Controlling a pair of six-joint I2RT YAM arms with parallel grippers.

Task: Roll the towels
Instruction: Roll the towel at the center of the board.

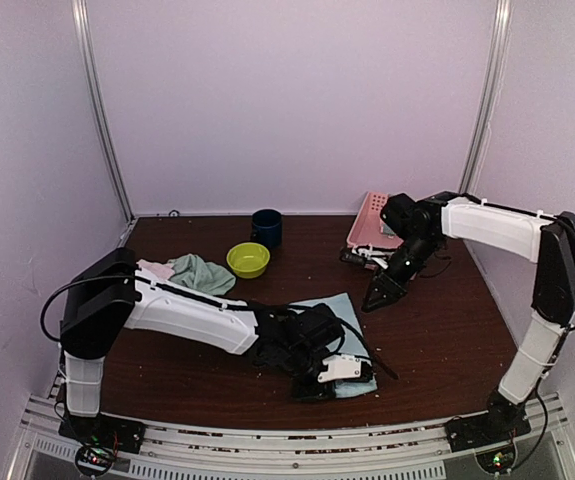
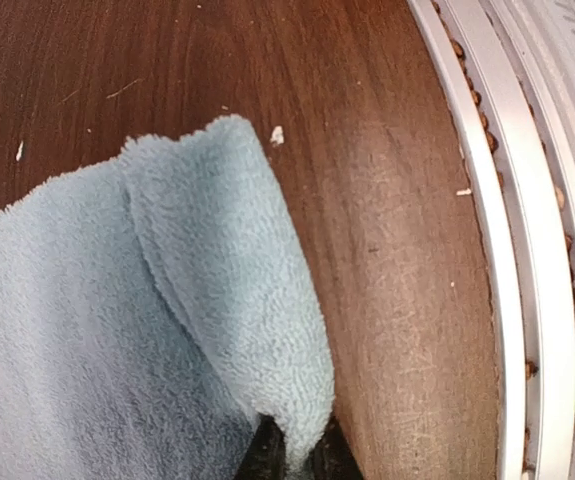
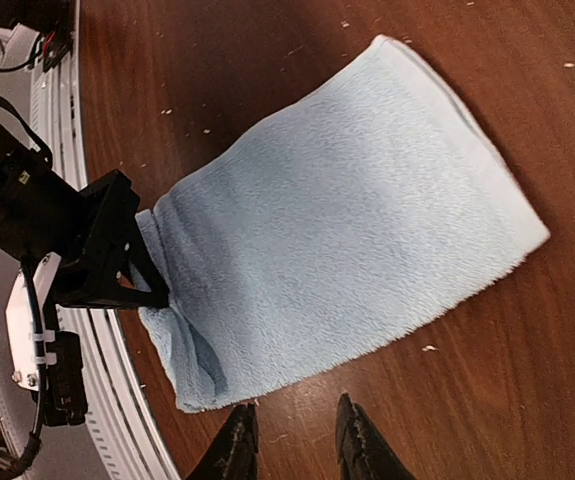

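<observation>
From the top external view, the pale blue towel [image 1: 339, 318] lies on the dark wooden table [image 1: 447, 330], close to the near edge and between the two arms. The left gripper [image 1: 325, 385] is down at the towel's near edge. The right gripper [image 1: 377, 296] hangs over the table just beyond the towel's far right corner. Further left, a mint green towel [image 1: 203, 273] lies crumpled with a pink towel [image 1: 154, 268] touching it. A lime-green bowl [image 1: 248, 259] stands beside them, a dark mug [image 1: 266, 228] sits behind the bowl, and a pink lattice basket [image 1: 374, 220] is at the back right.

In the left wrist view, the left gripper's fingers [image 2: 265, 460] are pinched together on the edge of the pale blue towel [image 2: 117, 330]. A flap of the towel is folded over, and a metal rail [image 2: 527, 250] runs down the right side.

In the right wrist view, the right gripper [image 3: 292, 450] has its jaws a little apart with nothing between them, over bare wood just beside the towel's long edge. The towel [image 3: 357, 230] lies mostly flat, and the left gripper [image 3: 152, 288] is clamped on its end nearest the rail.
</observation>
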